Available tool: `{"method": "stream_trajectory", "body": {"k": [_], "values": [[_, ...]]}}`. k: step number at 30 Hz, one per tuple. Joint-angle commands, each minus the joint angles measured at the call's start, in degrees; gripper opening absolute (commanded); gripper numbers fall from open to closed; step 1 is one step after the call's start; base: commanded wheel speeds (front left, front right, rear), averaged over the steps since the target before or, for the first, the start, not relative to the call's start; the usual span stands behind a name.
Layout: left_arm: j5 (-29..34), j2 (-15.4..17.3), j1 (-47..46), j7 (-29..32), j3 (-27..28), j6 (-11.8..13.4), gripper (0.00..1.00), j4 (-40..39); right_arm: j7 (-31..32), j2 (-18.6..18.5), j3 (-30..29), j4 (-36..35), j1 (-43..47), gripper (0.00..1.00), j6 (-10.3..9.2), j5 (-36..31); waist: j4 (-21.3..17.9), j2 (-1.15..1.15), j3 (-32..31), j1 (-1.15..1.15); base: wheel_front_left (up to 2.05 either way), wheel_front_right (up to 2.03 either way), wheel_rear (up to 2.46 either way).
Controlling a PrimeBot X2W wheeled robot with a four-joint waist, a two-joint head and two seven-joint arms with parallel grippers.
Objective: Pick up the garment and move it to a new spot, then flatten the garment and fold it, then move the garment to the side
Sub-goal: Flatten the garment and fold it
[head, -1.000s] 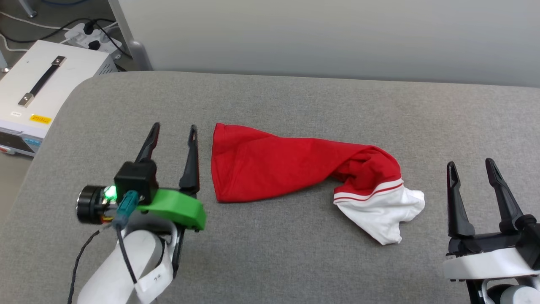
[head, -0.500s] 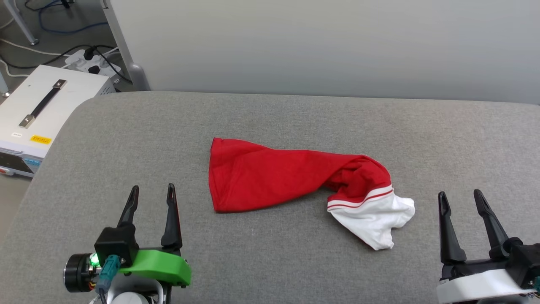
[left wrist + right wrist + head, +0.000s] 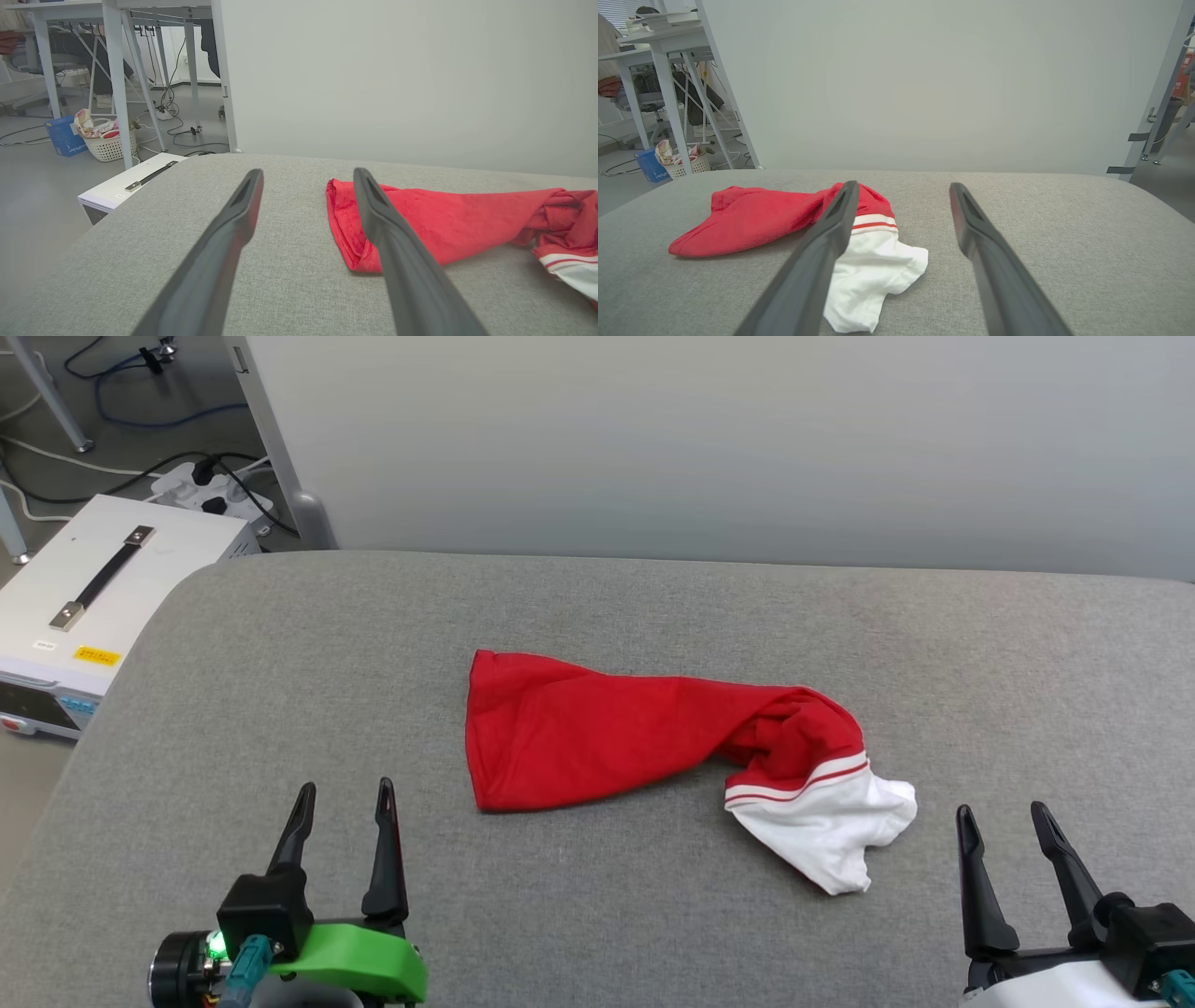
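Observation:
The garment [image 3: 616, 733] lies bunched in a long roll on the grey table [image 3: 653, 607], red at the left end, a white sleeve with red stripes at the right end. It also appears as the garment [image 3: 448, 219] right of my left fingers and the garment [image 3: 752, 217] left of my right fingers. My left gripper [image 3: 344, 791] stands open, empty, near the front edge, left of the red end. My right gripper [image 3: 1001, 810] is open and empty, just right of the white sleeve. Neither touches the cloth.
A white box with a black handle [image 3: 93, 588] sits on the floor past the table's left edge, beside a power strip and cables [image 3: 210, 485]. A grey wall [image 3: 747, 439] rises behind the table. A laundry basket [image 3: 105, 140] stands on the floor far left.
Both grippers have drawn back toward the table's front edge, away from the garment. The camera has tilted, shifting the whole picture down. The garment lies as before.

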Motion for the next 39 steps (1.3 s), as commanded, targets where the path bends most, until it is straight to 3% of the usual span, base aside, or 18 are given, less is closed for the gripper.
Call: {"method": "stream_trajectory", "body": {"k": [1, 13, 20, 28, 34, 39], "values": [[0.71, -0.48, 0.94, -0.32, 0.56, -0.47, 1.0, 0.22, -0.35, 0.08, 0.03, 0.26, 0.93, 1.0, -0.04, 0.28, 0.06, 0.0, 0.01, 0.0, 0.0, 0.0, 0.0], [3.4, -2.48, 1.09, -0.32, 3.4, -3.18, 1.0, 1.57, -0.35, 0.11, 0.01, 0.87, 0.82, 1.0, -0.04, 0.26, 0.45, 0.0, -0.2, 0.0, 0.0, 0.0, 0.0], [4.27, -3.17, 0.97, -0.32, 4.38, -4.03, 1.0, 1.91, -0.35, -1.2, -0.28, -3.23, -3.09, 1.0, -0.04, -0.03, 0.52, 0.0, -0.07, 0.0, 0.0, 0.0, 0.0], [4.72, -3.74, -0.17, -0.33, 4.76, -4.62, 1.0, 2.02, -0.35, -10.01, 2.81, -6.74, -14.03, 1.0, -0.04, 3.49, 0.72, 0.0, 1.34, 0.0, 0.0, 0.0, 0.0], [4.81, -3.98, -0.78, -0.33, 4.96, -4.81, 1.0, 2.12, 0.44, -22.51, 14.58, -2.4, -22.08, 1.0, -0.04, 10.66, 1.05, 0.0, 2.37, 0.0, 0.0, 0.0, 0.0], [4.8, -4.1, -1.13, -0.33, 5.47, -4.75, 1.0, 1.92, 9.09, -32.16, 26.7, -1.14, -29.98, 1.0, -0.04, 19.8, 1.0, 0.0, 3.33, 0.0, 0.0, 0.0, 0.0]]}}
